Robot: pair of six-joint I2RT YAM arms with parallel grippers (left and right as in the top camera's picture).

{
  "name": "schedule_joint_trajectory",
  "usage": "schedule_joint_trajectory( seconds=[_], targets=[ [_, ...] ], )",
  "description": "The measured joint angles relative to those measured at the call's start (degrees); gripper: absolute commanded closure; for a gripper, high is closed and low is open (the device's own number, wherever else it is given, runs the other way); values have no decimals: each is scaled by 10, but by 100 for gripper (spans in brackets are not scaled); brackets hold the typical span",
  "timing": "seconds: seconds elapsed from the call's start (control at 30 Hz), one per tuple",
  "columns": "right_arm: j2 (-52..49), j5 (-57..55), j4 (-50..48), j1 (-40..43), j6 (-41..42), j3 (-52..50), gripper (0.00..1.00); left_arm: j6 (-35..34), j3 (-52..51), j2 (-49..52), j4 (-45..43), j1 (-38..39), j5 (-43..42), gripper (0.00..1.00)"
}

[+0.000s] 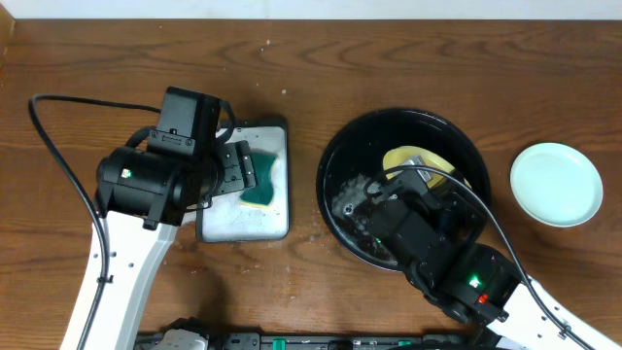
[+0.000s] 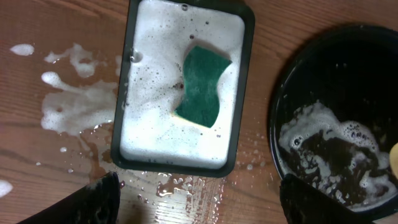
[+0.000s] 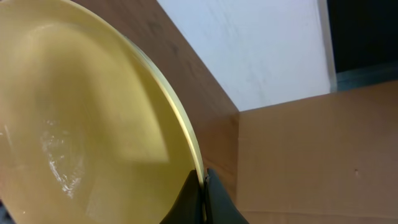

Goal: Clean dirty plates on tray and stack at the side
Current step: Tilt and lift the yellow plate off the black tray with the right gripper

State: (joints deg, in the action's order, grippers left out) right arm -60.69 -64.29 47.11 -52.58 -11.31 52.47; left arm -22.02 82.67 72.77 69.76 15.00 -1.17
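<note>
On the wooden table (image 1: 311, 68) there are, as far as can be counted, one tray, two plates, one sponge and one sponge dish.

At far left, one patch of white foam (image 2: 74, 109) and several smaller flecks lie spilled on the wood. Just right of it sits the small rectangular white sponge dish with a dark rim (image 2: 168, 170), filled with suds, and a single wavy green sponge (image 2: 202, 86) lies loose in it. The left gripper (image 2: 199, 193) hangs above the dish's near edge with its fingers spread wide and nothing between them. From overhead the left arm covers the dish's left part.

Near the dish, to its right, is the large round glossy black tray (image 1: 335, 146), with foam and water on its floor. The right arm blocks most of the tray from above, so whether anything else lies in it cannot be told. The small round yellow plate (image 1: 408, 156) shows in large part over the tray. The right gripper (image 3: 203, 193) is clenched on this yellow plate's rim, holding it tilted, wet streaks on its face.

Well apart, on bare wood at far right, rests a small round pale mint-green plate (image 1: 557, 184). Whether a second one lies under it is unclear.
</note>
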Motion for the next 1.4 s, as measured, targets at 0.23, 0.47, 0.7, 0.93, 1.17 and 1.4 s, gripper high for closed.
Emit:
schedule_joint_trajectory(
  seconds=[0.23, 0.47, 0.7, 0.93, 1.17, 1.4],
  targets=[
    [0, -13, -4, -2, -12, 0, 99, 0, 0, 0, 0, 0, 0, 18],
    [0, -16, -17, -2, -13, 0, 99, 0, 0, 0, 1, 0, 0, 18],
    [0, -16, -28, -2, -1, 0, 99, 0, 0, 0, 1, 0, 0, 18],
    [0, -16, -30, -2, 6, 0, 99, 0, 0, 0, 1, 0, 0, 17],
    [0, -16, -47, -2, 8, 0, 99, 0, 0, 0, 1, 0, 0, 17],
    [0, -20, -107, -2, 10, 0, 99, 0, 0, 0, 1, 0, 0, 17]
  ],
)
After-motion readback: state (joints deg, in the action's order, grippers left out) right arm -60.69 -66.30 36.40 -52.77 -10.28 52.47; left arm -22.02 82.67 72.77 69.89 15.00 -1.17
